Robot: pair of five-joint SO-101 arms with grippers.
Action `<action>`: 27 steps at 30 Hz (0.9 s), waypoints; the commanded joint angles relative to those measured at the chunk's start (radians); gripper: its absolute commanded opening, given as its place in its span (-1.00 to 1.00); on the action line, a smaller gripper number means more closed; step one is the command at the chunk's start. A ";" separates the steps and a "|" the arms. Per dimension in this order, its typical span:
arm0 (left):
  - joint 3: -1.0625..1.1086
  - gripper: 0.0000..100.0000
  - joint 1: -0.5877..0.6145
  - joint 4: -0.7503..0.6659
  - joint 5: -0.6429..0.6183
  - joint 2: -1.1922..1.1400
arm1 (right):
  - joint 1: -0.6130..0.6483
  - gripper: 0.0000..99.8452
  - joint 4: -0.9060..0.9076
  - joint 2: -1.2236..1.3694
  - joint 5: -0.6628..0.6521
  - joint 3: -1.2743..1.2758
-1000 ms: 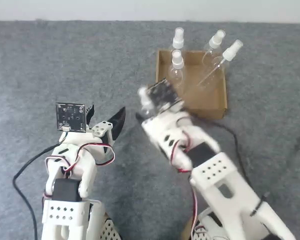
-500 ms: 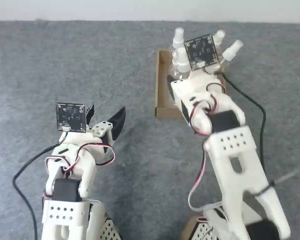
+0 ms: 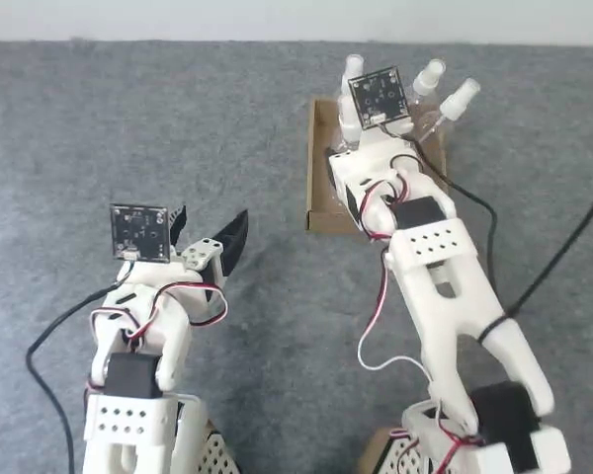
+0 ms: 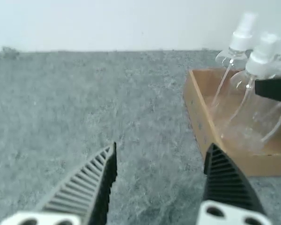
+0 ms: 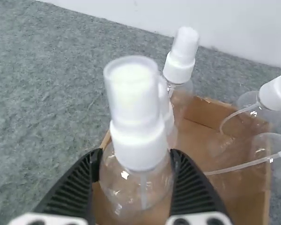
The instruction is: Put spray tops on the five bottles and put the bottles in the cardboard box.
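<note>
My right gripper [image 5: 136, 159] is shut on a clear bottle [image 5: 131, 180] with a white spray top [image 5: 133, 110], held upright over the near left part of the cardboard box [image 5: 225, 124]. Other capped bottles [image 5: 180, 56] stand in the box behind it, one at the far right [image 5: 276, 91]. In the high view the right arm's wrist [image 3: 376, 173] covers the box [image 3: 318, 212], with spray tops [image 3: 430, 74] showing past it. My left gripper [image 3: 210, 240] stands open over the carpet, left of the box. Between its fingers [image 4: 103, 168] lies bare carpet, with the box [image 4: 201, 117] off to one side.
Grey carpet [image 3: 178, 128] covers the table and a pale wall runs along the far edge. The right arm's black finger [image 4: 274, 89] shows in the left wrist view beside the bottles [image 4: 260, 61]. Cables [image 3: 563, 257] trail beside the right arm.
The right arm has moved from beside the box's near left corner to over the box, carrying the capped bottle. The left arm has not moved.
</note>
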State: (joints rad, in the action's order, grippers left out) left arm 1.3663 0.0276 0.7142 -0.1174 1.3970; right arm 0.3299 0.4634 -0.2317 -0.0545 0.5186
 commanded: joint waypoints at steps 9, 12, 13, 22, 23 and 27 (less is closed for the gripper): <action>-0.010 -0.44 0.000 -0.025 0.000 0.015 | -0.012 -0.99 -0.090 0.091 -0.006 -0.075; -0.010 -0.44 0.000 -0.025 0.000 0.015 | -0.013 -0.99 -0.139 0.131 -0.009 -0.071; -0.010 -0.44 0.000 -0.025 0.000 0.015 | -0.013 -0.99 -0.145 0.143 -0.009 -0.071; -0.010 -0.44 0.000 -0.025 0.000 0.015 | -0.013 -0.99 -0.143 0.199 -0.005 -0.069; -0.010 -0.44 0.000 -0.025 0.000 0.015 | -0.013 -0.99 -0.143 0.205 -0.005 -0.069; -0.010 -0.44 0.000 -0.025 0.000 0.015 | -0.013 -0.99 -0.143 0.234 -0.003 -0.069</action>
State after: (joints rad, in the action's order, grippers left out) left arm 1.3663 0.0261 0.7142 -0.1174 1.3970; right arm 0.3299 0.3391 -0.0215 -0.0560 0.5171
